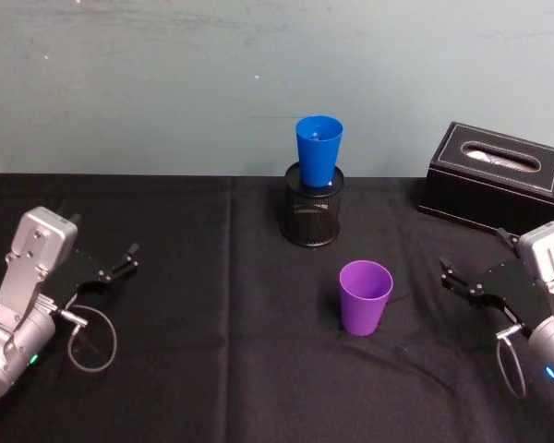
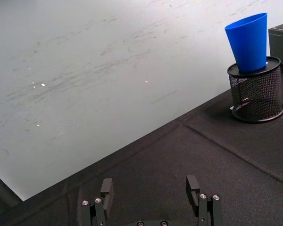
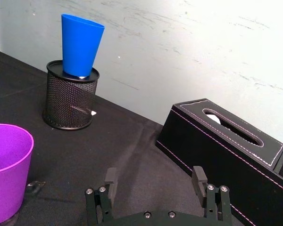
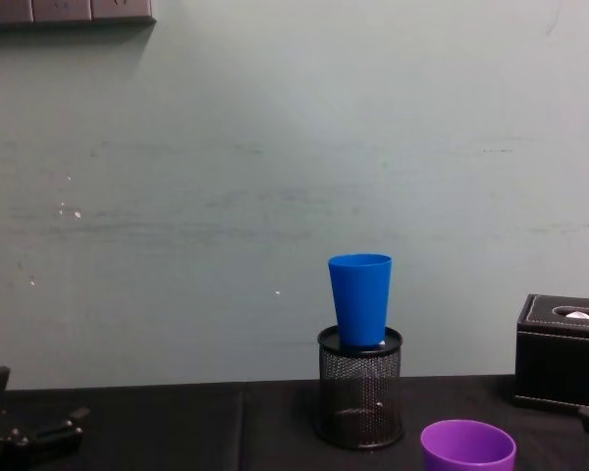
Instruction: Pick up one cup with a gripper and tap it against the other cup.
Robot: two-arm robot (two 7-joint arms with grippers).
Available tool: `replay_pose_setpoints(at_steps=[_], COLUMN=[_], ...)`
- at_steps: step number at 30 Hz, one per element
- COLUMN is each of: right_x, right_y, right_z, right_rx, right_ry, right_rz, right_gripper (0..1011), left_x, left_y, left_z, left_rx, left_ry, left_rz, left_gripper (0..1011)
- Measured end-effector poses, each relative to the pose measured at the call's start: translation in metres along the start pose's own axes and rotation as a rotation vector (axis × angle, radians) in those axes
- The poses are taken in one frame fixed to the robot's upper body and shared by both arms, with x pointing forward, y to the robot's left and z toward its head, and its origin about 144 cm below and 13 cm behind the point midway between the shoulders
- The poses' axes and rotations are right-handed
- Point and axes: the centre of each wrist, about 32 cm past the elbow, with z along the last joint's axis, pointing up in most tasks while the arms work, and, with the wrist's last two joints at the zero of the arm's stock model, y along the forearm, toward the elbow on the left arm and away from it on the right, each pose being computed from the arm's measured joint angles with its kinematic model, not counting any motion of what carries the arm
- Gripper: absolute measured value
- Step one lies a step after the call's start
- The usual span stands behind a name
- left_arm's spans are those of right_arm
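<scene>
We log the purple tumbler (image 1: pixel 365 295) upright on the black cloth (image 1: pixel 212 369), rim up and axis vertical. It lies to the left of the right gripper (image 1: pixel 450 278), the nearer one, whose jaws are spread wide and empty. The left gripper (image 1: pixel 129 259) sits well apart, likewise open and empty. The blue tumbler (image 1: pixel 318 149) stands on top of the black mesh pen holder (image 1: pixel 312 217), behind the purple one. We read no brands or writing.

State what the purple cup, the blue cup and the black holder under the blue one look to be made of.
Purple cup: likely plastic, smooth, thin even rim, uniform colour.
Blue cup: likely the same plastic, plain, smooth, solid colour.
Black holder: apparently metal wire mesh, matt black; the fine see-through grid and solid rim suggest it.
</scene>
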Motion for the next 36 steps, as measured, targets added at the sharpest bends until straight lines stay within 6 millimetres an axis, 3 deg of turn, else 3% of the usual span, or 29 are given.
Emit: replay_pose_setpoints(at_steps=[36], right_x=[0.0000], right_y=[0.0000], right_z=[0.0000], right_rx=[0.000], right_ry=[0.000], right_rz=[0.000], right_gripper=[1003], left_x=[0.0000], left_y=[0.0000], left_z=[0.0000], left_rx=[0.000], left_ry=[0.000], left_rz=[0.000], left_gripper=[1012])
